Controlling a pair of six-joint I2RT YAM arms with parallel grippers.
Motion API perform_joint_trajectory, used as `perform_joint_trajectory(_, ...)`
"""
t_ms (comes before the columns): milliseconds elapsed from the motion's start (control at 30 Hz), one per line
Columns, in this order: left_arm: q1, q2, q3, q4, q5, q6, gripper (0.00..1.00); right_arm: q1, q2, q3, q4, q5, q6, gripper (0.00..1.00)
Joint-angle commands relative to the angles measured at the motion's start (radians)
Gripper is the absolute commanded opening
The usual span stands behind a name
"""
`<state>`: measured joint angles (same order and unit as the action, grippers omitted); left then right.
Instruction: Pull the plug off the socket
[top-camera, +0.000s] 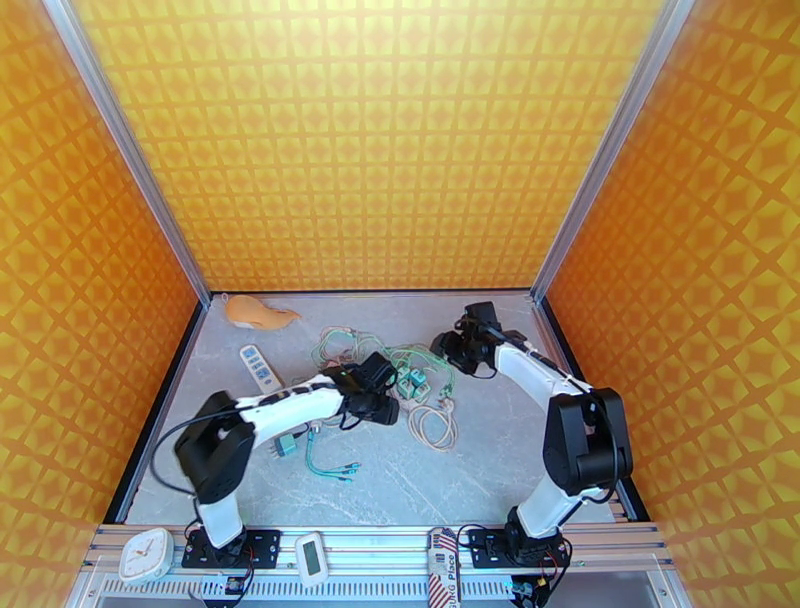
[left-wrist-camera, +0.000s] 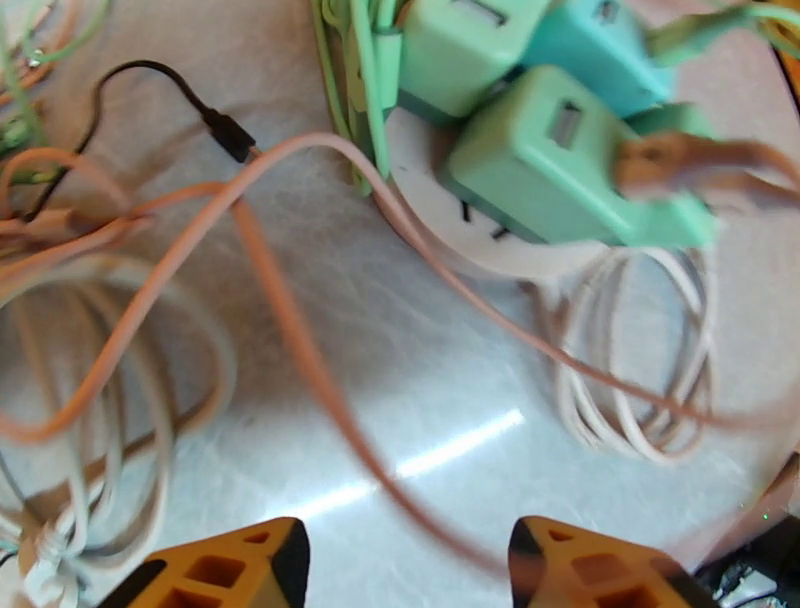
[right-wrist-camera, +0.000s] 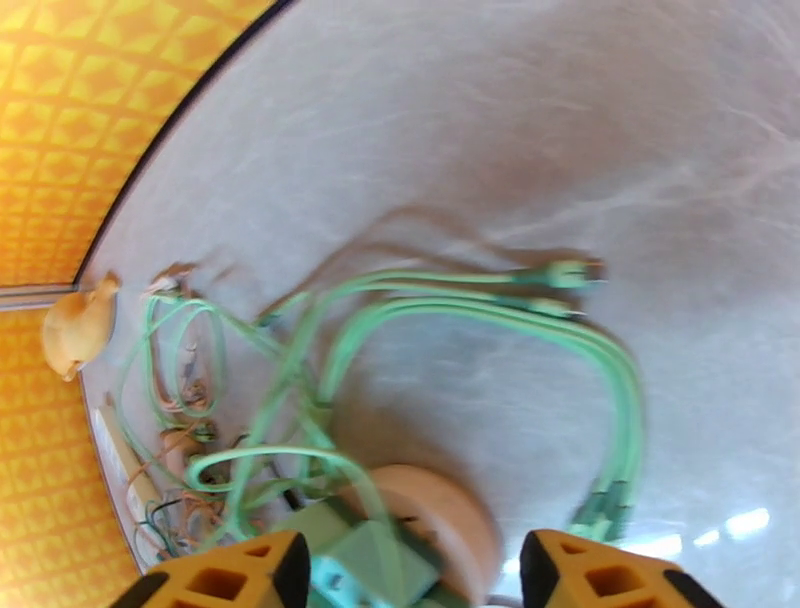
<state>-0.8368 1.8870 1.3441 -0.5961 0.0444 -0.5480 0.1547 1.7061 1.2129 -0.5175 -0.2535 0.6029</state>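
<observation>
Left claw (left-wrist-camera: 405, 548) gapes open at frame bottom, below the green plug (left-wrist-camera: 540, 175) on the round socket (left-wrist-camera: 430, 215). Right claw (right-wrist-camera: 412, 558) is also open, holding nothing.

Marbled tbl (top-camera: 480, 470), cable tangle (top-camera: 435, 425), socket (left-wrist-camera: 425, 205) w/ plugs (left-wrist-camera: 545, 170), remote (top-camera: 261, 367), orange toy (top-camera: 258, 313)

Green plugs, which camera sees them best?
The left wrist view: the green plugs look big and close, stuck in the round white socket. The top external view shows the plugs tiny and far away. The right wrist view shows the plugs blurry at its bottom edge.
</observation>
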Motion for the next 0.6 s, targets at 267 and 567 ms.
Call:
perform_joint_trajectory(267,0.107,0.130,0.106,0.008,0.000,-0.017,0.51,0.048,0.059,-0.108,0.020,-0.077,-0.057,0.48)
perform_joint_trajectory(567,0.205,0.212,0.221,-0.037,-0.007,0.057,0.52,0.159,0.046,-0.163,0.087,-0.124,0.049,0.49)
